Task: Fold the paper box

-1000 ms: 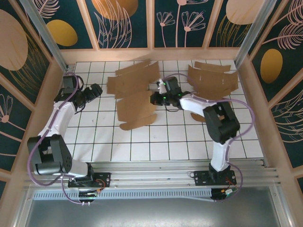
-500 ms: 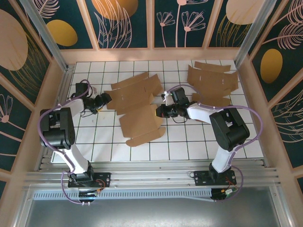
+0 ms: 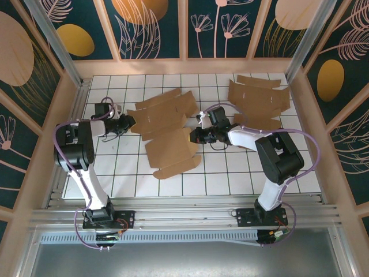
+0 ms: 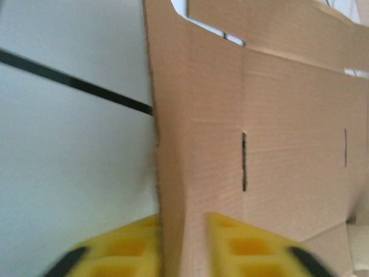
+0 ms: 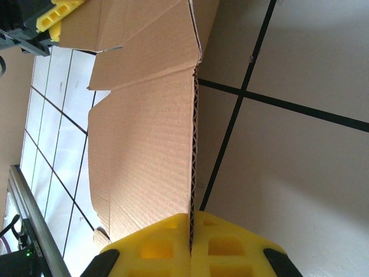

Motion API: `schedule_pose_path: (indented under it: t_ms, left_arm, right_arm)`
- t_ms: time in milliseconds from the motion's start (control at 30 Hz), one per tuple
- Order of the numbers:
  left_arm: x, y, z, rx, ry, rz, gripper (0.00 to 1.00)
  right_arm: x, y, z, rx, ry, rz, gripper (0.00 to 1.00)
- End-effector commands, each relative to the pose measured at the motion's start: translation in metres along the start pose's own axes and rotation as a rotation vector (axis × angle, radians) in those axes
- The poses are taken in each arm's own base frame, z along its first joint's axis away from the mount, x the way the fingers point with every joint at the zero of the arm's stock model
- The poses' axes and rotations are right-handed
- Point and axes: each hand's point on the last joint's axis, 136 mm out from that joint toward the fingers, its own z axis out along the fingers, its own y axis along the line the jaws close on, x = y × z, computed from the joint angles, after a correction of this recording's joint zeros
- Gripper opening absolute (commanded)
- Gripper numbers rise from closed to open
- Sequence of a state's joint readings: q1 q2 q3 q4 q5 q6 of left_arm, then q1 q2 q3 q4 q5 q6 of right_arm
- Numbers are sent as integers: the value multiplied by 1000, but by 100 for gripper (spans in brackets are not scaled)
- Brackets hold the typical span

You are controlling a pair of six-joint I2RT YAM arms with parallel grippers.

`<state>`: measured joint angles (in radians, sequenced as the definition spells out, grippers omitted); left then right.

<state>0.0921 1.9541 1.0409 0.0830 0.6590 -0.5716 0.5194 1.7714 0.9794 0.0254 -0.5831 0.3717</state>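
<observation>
Cardboard, brown and corrugated, is what I have to work: the flat die-cut box blank (image 3: 167, 135) lies unfolded near the middle of the white tiled table (image 3: 230, 173), with no panel creased upright yet as far as I can judge. I have it pinched from one end. At its left edge the left gripper (image 4: 181, 225) has a yellow finger on each face of the sheet, still closing on it as best I can tell. At its right edge the right gripper (image 5: 190, 225) is closed tight on the raw fluted edge. Holding opposite sides, I reckon, will stop the sheet sliding while a panel is bent. Right of the blank and further back lies a second flat brown cardboard sheet (image 3: 256, 104), just behind the right arm, and a swing there could snag it. The wooden enclosure wall (image 3: 63, 101) stands past the blank's left side, with open tiles between.
</observation>
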Motion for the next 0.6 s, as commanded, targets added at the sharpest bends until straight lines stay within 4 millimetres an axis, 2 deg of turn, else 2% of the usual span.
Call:
schedule_pose_path:
  t_ms: [0, 100, 167, 233, 300, 333, 433, 567]
  left_arm:
    - [-19, -36, -4, 122, -32, 110, 6]
    - [-28, -69, -21, 163, -93, 277, 0]
    - [-25, -97, -32, 193, -138, 459, 0]
    - [-17, -130, -42, 238, -194, 673, 0]
    - [-9, -157, -50, 301, -251, 835, 0]
    - [-9, -169, -57, 333, -282, 882, 0]
    - [-2, -189, -63, 427, -305, 995, 0]
    - [19, -200, -63, 473, -307, 1199, 0]
  right_arm:
    - [-26, 6, -15, 44, -77, -6, 6]
    - [-50, 0, -39, 136, -155, 10, 26]
    - [-71, 3, -65, 179, -235, -34, 40]
    - [-95, 8, -95, 223, -332, -124, 60]
    - [-117, 17, -123, 269, -429, -267, 91]
    - [-125, 23, -134, 288, -467, -347, 99]
    - [-143, 44, -157, 342, -562, -675, 99]
    - [-146, 72, -163, 358, -572, -1154, 99]
